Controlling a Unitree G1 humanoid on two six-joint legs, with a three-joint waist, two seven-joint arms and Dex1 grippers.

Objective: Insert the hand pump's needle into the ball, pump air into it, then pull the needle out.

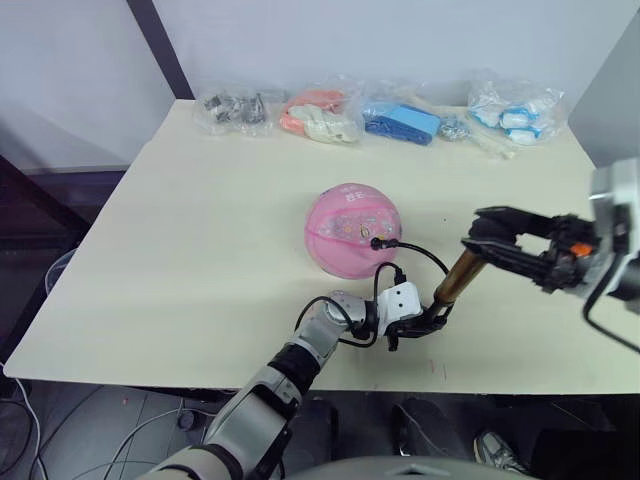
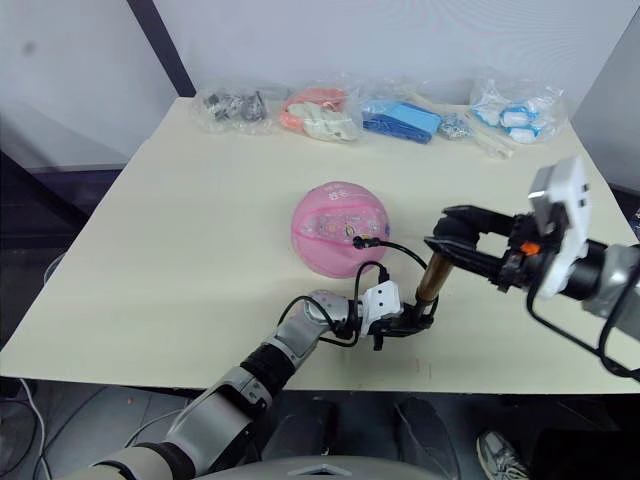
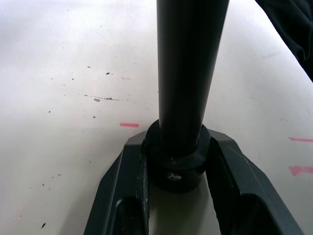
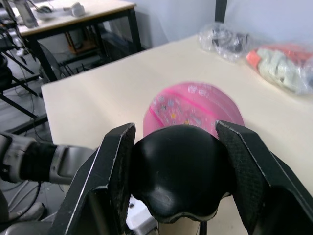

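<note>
The pink ball (image 1: 352, 229) rests mid-table. The hand pump (image 1: 456, 278) leans over the table in front of it and to its right, bronze tube tilted. My left gripper (image 1: 425, 325) is shut on the pump's black bottom cap (image 3: 175, 169), low near the table's front edge. My right gripper (image 1: 482, 238) is shut on the round black handle (image 4: 178, 171) at the pump's top. A thin black hose (image 1: 425, 252) loops from the pump to a black fitting (image 1: 379, 242) pressed against the ball's near right side. The needle's silver pin is hidden there.
Several clear bags of small parts line the table's far edge: dark metal bits (image 1: 235, 108), orange and white pieces (image 1: 320, 115), blue pieces (image 1: 400, 122), white and blue pieces (image 1: 515, 115). Small red marks (image 1: 437, 370) dot the table near its front edge.
</note>
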